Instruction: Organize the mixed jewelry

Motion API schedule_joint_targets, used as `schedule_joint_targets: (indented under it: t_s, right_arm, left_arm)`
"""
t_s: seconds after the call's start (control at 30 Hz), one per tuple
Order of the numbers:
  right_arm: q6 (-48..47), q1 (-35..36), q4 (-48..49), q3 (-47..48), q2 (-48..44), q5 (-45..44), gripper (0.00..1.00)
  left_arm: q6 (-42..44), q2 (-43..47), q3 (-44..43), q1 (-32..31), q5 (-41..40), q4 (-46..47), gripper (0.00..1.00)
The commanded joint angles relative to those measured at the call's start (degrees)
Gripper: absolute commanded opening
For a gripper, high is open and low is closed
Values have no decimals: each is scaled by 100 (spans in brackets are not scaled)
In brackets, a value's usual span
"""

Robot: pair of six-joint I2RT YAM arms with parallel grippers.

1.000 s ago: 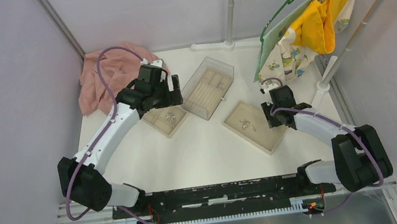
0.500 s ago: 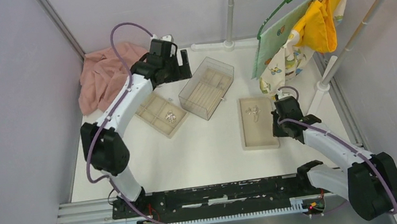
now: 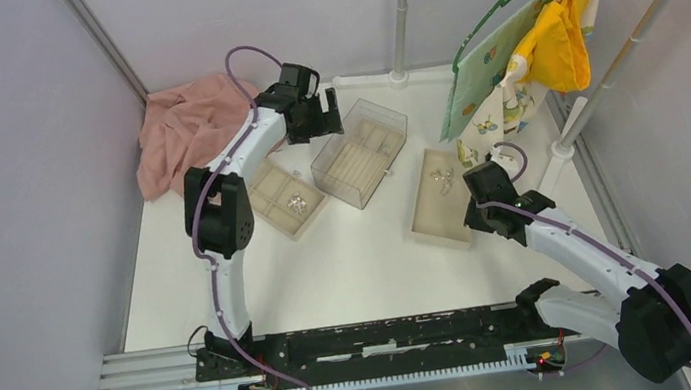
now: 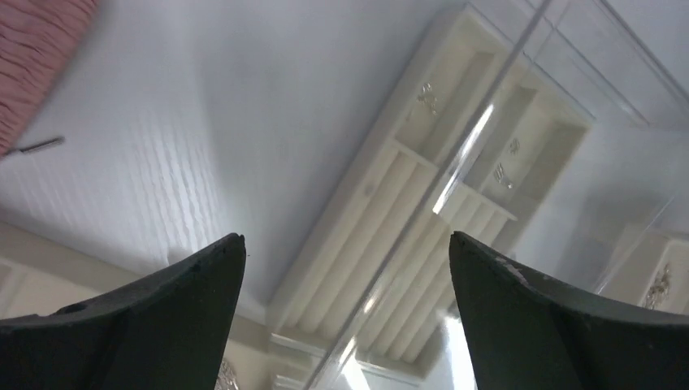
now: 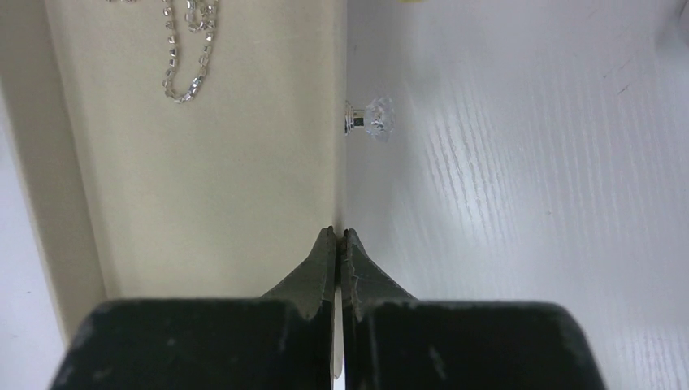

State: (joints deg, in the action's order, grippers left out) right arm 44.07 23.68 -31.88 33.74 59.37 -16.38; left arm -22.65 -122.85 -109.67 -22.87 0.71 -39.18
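1. The right gripper (image 5: 339,234) is seen pressed fully together, its tips set at the long edge of a beige tray (image 5: 203,211). Whether the rim is pinched between them cannot be told.
2. The left gripper (image 4: 345,237) is held wide apart with nothing between its fingers. It is above the table (image 3: 349,255) near the far edge, just beside a clear box (image 3: 361,153).
3. The jewelry is found in several places. A beaded silver chain (image 5: 171,65) is laid in the far end of the tray at the right gripper.
4. A clear knob (image 5: 378,118) is fixed to the outside of that tray's long edge.
5. A small silver cluster (image 3: 297,202) is gathered in a second tray (image 3: 270,187), which is set toward the table's left edge.
6. A few tiny pieces (image 4: 512,148) are seen in the cream compartments inside the box.
7. The box is placed between the two trays, toward the far edge.
8. A pink cloth (image 3: 182,136) is bunched in the far left corner of the table.
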Motion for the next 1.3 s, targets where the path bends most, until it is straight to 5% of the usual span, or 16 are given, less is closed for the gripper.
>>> schedule_joint_targets:
  t_s: [0.0,0.47,0.8,1.27]
  right_arm:
    - [542,90,-36,413,19,-399,0]
    - [768,146,-351,761,308,-906,0]
    - [-375,144,-267,1429,914,-1344,0]
    - [-445,140,257,1741,1641,-1110,0]
  left_arm:
    - [291,242,274,-376,534,354,100]
    - [-62,970,1483,-1263,550,801,100]
    - [84,1074,1206,-1256,231,451,100]
    - [233,1195,1190,-1222,99,559,100]
